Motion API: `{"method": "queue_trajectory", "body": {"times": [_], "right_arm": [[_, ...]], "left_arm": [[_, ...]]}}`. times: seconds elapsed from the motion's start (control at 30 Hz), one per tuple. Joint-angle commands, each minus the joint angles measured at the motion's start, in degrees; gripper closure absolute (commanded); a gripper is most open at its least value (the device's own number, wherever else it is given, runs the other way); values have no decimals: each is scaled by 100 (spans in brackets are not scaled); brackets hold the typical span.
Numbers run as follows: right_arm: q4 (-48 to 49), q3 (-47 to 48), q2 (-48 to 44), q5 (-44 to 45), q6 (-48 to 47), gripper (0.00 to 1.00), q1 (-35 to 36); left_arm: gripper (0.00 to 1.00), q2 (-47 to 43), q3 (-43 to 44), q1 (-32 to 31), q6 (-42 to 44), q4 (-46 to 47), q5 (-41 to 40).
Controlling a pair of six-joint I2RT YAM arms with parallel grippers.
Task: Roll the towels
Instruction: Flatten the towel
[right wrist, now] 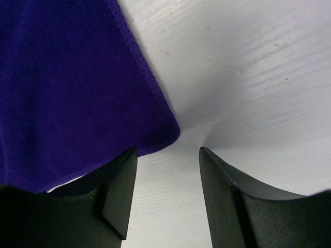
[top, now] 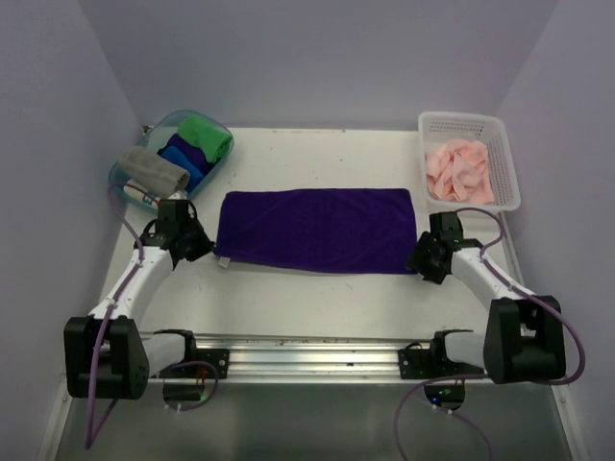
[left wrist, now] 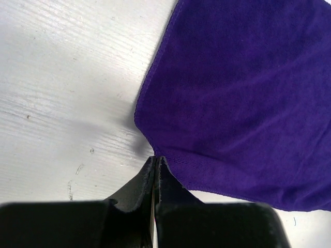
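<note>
On the white table (top: 317, 298) our purple towel (top: 317, 229) lies flat, unrolled, left hand (left wrist: 155, 158) pinching its near-left corner, right hand (right wrist: 166, 170) spread at its near-right, rolled towels (top: 207, 137) in the tub (top: 159, 123), pink towels (top: 459, 168) waiting in the basket (top: 461, 117).

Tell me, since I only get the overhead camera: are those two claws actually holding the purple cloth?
Observer: The left wrist view shows the left gripper shut, its fingertips pinching the edge of the purple towel.
Operator: And the other claw?
Observer: The right wrist view shows the right gripper open, with the towel's corner lying between its fingers and not gripped.
</note>
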Motion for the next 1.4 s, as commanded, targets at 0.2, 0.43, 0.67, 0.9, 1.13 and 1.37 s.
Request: {"method": "queue_trajectory", "body": {"times": [0.2,0.43,0.67,0.9,1.13,1.37], "right_arm": [[858,-42,502,-285,-112,60,-61],[841,362,530,-119,-147,100,-70],[-28,1434,-602,137,-297,100,-105],[-820,2452,-1508,225,-411,100,-113],[-1505,3324,-2336,269,-543,100,-105],[-2288,4018,-2977,339,-709,100,-113]], "left_arm": [[100,120,238,11,0,154,-20],[100,102,404,11,17,101,164],[100,-29,1694,11,289,-320,420],[100,-556,2672,20,368,-558,481],[100,-1013,3305,20,509,-963,306],[100,-1637,3507,12,650,-1375,174]]}}
